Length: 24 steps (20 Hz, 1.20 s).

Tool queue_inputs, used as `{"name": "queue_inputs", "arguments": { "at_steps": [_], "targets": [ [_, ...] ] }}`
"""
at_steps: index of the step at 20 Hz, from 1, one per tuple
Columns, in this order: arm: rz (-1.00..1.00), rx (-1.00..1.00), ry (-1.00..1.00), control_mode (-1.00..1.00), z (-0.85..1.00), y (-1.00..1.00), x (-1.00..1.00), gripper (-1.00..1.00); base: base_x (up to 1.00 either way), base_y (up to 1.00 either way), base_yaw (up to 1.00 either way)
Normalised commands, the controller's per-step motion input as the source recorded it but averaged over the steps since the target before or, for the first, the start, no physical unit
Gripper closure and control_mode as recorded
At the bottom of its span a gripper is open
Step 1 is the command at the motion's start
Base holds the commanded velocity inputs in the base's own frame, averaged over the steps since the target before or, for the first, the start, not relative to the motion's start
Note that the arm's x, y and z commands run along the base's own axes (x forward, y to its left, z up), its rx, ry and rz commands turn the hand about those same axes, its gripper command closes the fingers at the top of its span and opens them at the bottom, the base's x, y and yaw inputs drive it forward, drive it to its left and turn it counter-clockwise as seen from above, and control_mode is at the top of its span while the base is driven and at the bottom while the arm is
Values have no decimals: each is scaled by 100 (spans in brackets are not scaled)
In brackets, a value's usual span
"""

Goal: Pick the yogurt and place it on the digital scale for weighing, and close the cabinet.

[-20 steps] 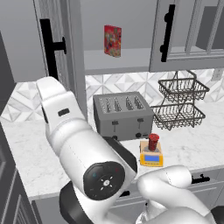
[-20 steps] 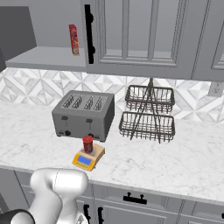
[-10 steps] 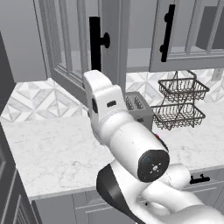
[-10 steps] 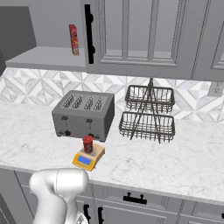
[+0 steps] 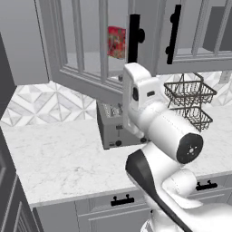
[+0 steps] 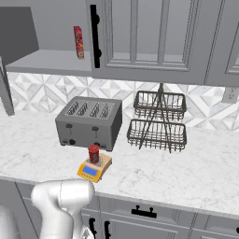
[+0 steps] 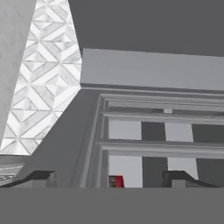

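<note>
The yogurt point(image 6: 94, 153), a small red cup, stands on the yellow-orange digital scale point(image 6: 94, 168) near the counter's front edge, before the toaster. The cabinet's glass-pane door point(image 5: 77, 50) hangs partly swung in, its black bar handle point(image 5: 134, 36) on the free edge just above my white arm. In the right base view the cabinet shelf point(image 6: 46, 60) lies uncovered. My gripper point(image 7: 109, 179) faces the door's framed panes close up. Its fingertips point(image 7: 41, 177) stand wide apart with nothing between them, so it is open.
A tall red patterned box point(image 6: 78, 42) stands on the cabinet shelf and shows through the glass point(image 5: 116, 41). A grey toaster point(image 6: 88, 122) and a two-tier wire basket point(image 6: 158, 122) sit on the marble counter point(image 6: 196, 172). Drawers with black handles point(image 5: 121, 200) lie below.
The cabinet door has swung farther toward shut, and my arm has swept right with it. The yogurt and scale have not moved.
</note>
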Motion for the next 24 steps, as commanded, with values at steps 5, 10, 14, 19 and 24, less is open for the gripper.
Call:
{"name": "queue_inputs", "arguments": {
  "at_steps": [5, 10, 14, 19, 24],
  "targets": [
    [0, 12, 0, -100, -4, -80, 100, -100, 0, 0, 0],
    [0, 11, 0, -100, -7, -37, 100, -100, 0, 0, 0],
    [0, 11, -2, -100, -7, -13, 100, -100, 0, 0, 0],
    [0, 9, -2, -100, -21, -8, 100, -100, 0, 0, 0],
    [0, 8, -12, -100, -18, -23, 100, -100, 0, 0, 0]
  ]
}}
